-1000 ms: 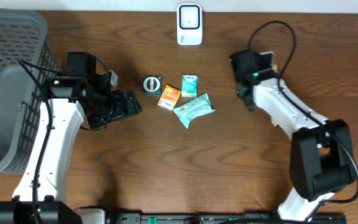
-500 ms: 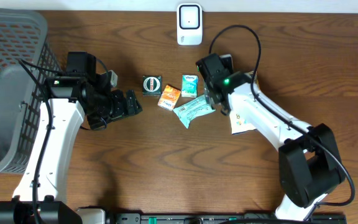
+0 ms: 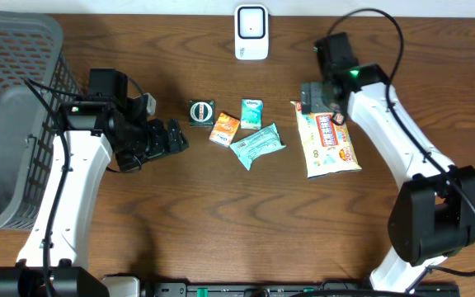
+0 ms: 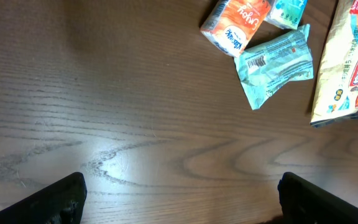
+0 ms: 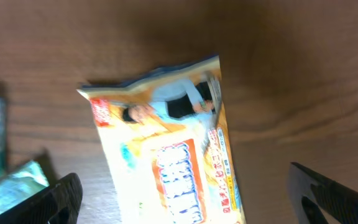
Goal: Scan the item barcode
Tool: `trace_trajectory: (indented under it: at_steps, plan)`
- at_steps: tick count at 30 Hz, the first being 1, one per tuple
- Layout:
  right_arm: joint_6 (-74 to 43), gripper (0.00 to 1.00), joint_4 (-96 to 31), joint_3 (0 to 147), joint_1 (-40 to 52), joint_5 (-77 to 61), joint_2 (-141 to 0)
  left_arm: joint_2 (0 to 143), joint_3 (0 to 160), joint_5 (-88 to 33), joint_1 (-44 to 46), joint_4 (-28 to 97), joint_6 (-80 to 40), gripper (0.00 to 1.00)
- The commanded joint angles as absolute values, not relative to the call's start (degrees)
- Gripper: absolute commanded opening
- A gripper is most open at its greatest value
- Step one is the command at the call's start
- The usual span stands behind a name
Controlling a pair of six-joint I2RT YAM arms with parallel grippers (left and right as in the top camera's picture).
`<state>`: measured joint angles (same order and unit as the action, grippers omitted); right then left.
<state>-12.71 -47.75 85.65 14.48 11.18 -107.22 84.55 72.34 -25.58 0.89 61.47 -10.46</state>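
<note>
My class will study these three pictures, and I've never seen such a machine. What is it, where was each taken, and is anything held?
Two robot arms work at a table. One picture looks down from above. The other two come from a camera on each wrist, so the dark shapes at their lower corners are the left fingers and right fingers. On the table lie a scanner, a square dark box, an orange packet, a teal box, a teal wrapper and a yellow snack bag. A grey basket stands beside the left arm. Both pairs are open, holding nothing. The right ones hang over that bag.
</note>
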Motion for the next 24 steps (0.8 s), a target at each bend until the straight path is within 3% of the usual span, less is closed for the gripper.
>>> trace_trajectory:
  at_steps: [1,7,10,15,24]
  plan:
    - [-8.6,0.99,-46.2,80.6,12.8,3.8,-107.0,85.0,72.2,-25.9,1.0,61.6,-9.7,0.98]
    - [-8.4,0.98,-38.3,71.1,12.0,3.4,-107.0,85.0,72.2,-25.9,1.0,61.6,-9.7,0.98]
    - [-8.4,0.85,-34.5,67.5,12.3,3.5,-107.0,85.0,72.2,-25.9,1.0,61.6,-9.7,0.98]
    - [-8.5,0.80,-29.6,62.5,12.4,3.4,-107.0,85.0,72.2,-25.9,1.0,61.6,-9.7,0.98]
    - [-8.8,0.11,-29.1,63.0,12.4,-1.0,-106.9,85.0,72.2,-25.9,1.0,61.6,-9.7,0.98]
